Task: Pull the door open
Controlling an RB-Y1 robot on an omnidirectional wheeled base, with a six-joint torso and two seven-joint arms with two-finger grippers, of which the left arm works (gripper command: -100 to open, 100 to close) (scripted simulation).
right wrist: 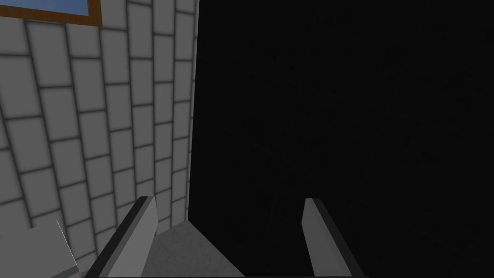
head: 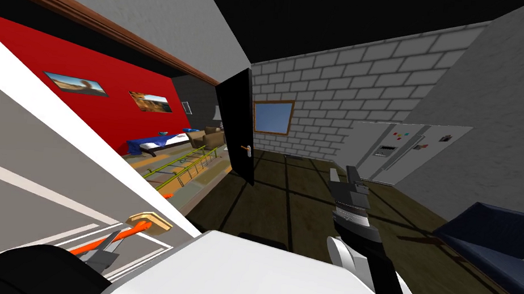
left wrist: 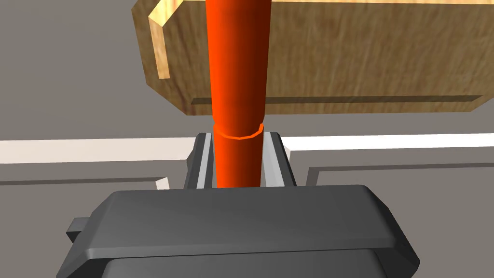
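Door (head: pixel 33 151), grey with white panel trim, fills the lower left of the head view, its white edge running diagonally up the frame. A red-walled room (head: pixel 89 63) shows past that edge, so I judge the door well clear of its frame. Its orange lever handle (left wrist: pixel 236 72), on a wooden plate (left wrist: pixel 337 58), is clamped between the fingers of the left gripper (left wrist: pixel 236 145). Left to do: widen the swing if needed, then let go. Right gripper (head: pixel 353 179), centre right, hangs idle with fingers spread.

The grey door (head: pixel 38 157) blocks the left; floor (head: pixel 286 195) ahead lies open.
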